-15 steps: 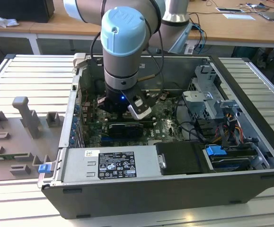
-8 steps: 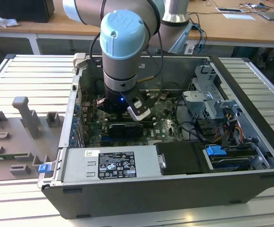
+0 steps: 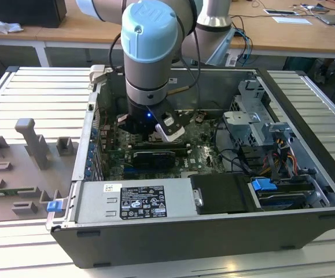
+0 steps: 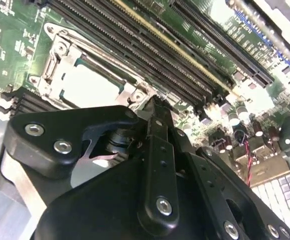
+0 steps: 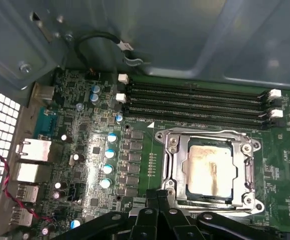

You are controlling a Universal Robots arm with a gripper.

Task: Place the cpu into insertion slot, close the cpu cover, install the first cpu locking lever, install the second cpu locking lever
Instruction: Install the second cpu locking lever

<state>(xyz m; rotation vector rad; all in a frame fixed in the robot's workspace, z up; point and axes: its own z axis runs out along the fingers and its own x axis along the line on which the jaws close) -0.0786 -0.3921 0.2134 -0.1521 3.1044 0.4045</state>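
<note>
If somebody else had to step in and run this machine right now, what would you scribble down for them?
Pincer: fingertips together, holding nothing, at the near edge of the insertion slot inside the open computer case.
The cpu already lies flat in the slot, beside the long memory slots.
The cpu cover appears to be down, framing the chip.
Locking levers: in both wrist views I cannot tell whether either one is latched, so check both before going on.
</note>
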